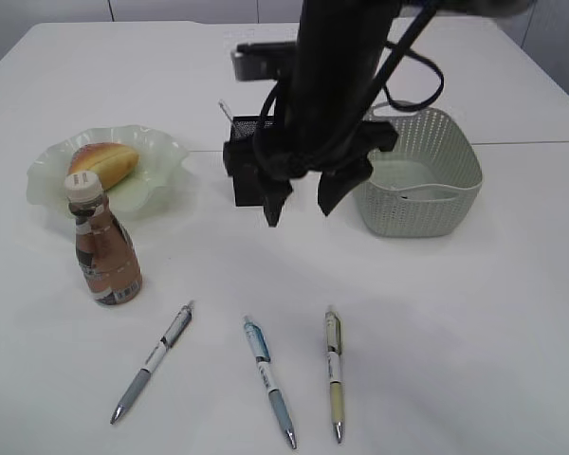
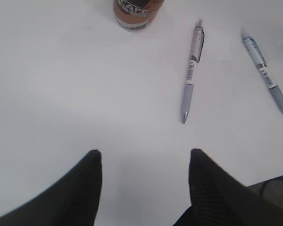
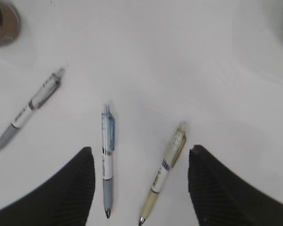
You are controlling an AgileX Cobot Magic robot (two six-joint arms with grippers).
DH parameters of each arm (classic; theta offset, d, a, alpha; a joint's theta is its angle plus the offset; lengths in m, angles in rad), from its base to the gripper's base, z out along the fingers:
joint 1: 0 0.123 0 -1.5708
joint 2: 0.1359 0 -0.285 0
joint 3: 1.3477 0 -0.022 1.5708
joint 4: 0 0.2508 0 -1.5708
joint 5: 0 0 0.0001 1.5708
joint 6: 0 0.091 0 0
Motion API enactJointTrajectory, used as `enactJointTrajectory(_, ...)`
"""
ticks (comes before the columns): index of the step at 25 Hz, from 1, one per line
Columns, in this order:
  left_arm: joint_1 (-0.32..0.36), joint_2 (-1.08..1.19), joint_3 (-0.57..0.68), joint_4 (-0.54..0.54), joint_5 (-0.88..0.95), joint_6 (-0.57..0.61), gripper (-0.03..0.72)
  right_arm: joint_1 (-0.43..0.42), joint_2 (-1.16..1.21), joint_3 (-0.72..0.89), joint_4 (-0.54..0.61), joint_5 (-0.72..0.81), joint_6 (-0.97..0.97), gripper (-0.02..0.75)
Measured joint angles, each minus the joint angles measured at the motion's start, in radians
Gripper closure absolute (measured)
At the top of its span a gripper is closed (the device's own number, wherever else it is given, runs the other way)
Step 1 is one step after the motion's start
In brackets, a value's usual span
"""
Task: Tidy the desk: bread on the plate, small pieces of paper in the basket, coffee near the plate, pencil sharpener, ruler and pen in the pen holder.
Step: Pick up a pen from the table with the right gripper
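Three pens lie on the white table: a grey one (image 1: 156, 358) (image 2: 192, 66) (image 3: 30, 108), a blue one (image 1: 268, 379) (image 2: 265, 73) (image 3: 107, 155) and a yellow one (image 1: 334, 372) (image 3: 165, 174). My right gripper (image 1: 303, 204) (image 3: 139, 155) hangs open and empty, high above the blue and yellow pens. My left gripper (image 2: 145, 157) is open and empty over bare table, in front of the grey pen; the exterior view does not show it. The bread (image 1: 104, 161) lies on the green plate (image 1: 161, 152). The coffee bottle (image 1: 104, 256) (image 2: 137, 12) (image 3: 2, 21) stands beside the plate.
A black mesh pen holder (image 1: 247, 156) stands at the back, mostly behind my right arm. A pale green basket (image 1: 427, 209) stands to its right. A dark edge (image 2: 273, 188) shows at the table's front.
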Motion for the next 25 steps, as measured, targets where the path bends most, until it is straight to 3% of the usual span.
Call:
enactJointTrajectory(7, 0.000, 0.000, 0.000, 0.000, 0.000, 0.000, 0.256, 0.051, 0.000, 0.107, 0.003, -0.002, 0.025, 0.279)
enactJointTrajectory(15, 0.000, 0.000, 0.000, 0.000, -0.013, 0.000, 0.256, 0.051, 0.017, 0.158, -0.115, -0.003, 0.111, 0.280)
enactJointTrajectory(25, 0.000, 0.000, 0.000, 0.000, -0.026, 0.000, 0.256, 0.038, 0.133, 0.186, -0.082, -0.018, 0.169, 0.281)
